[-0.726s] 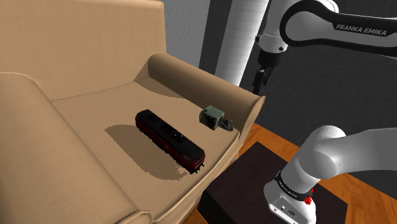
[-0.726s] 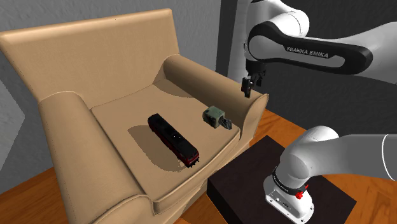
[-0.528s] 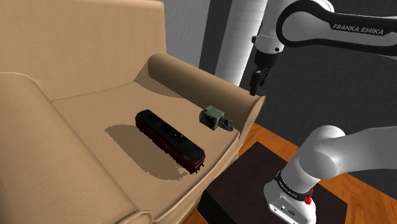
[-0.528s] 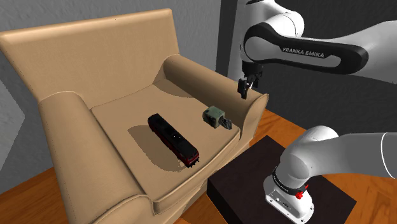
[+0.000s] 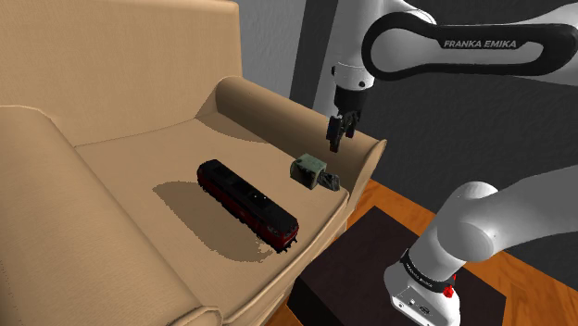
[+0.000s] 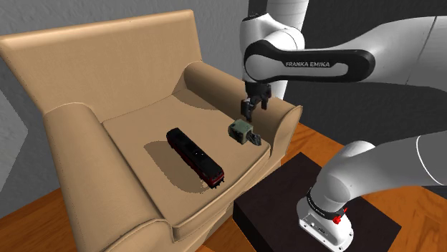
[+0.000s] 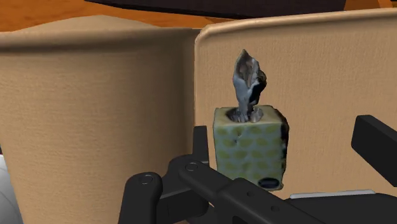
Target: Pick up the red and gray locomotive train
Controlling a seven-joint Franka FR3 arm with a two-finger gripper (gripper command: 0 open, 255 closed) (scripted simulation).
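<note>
The locomotive (image 5: 245,202) is long, dark red and near-black, and lies diagonally on the tan armchair's seat cushion (image 5: 139,157); it also lies mid-seat in the second exterior view (image 6: 195,155). My black gripper (image 5: 336,134) hangs above the armrest, up and to the shoulder view's right of the train and well apart from it. In the second exterior view the gripper (image 6: 247,109) hovers just over a tissue box. From the wrist, the gripper (image 7: 286,153) is open, with one fingertip (image 7: 375,140) well clear of the box and nothing held.
A small yellowish tissue box (image 5: 308,170) (image 7: 249,145) with a tissue sticking out sideways lies on the seat by the armrest (image 5: 296,125), right under the gripper. The chair's backrest (image 5: 111,56) and the near armrest (image 6: 93,136) wall in the seat. The black stand (image 5: 370,269) sits on a wooden floor.
The arm has swung toward the shoulder view's left. The gripper went from beyond the armrest to over it and dropped lower, above the tissue box. The train has not moved.
</note>
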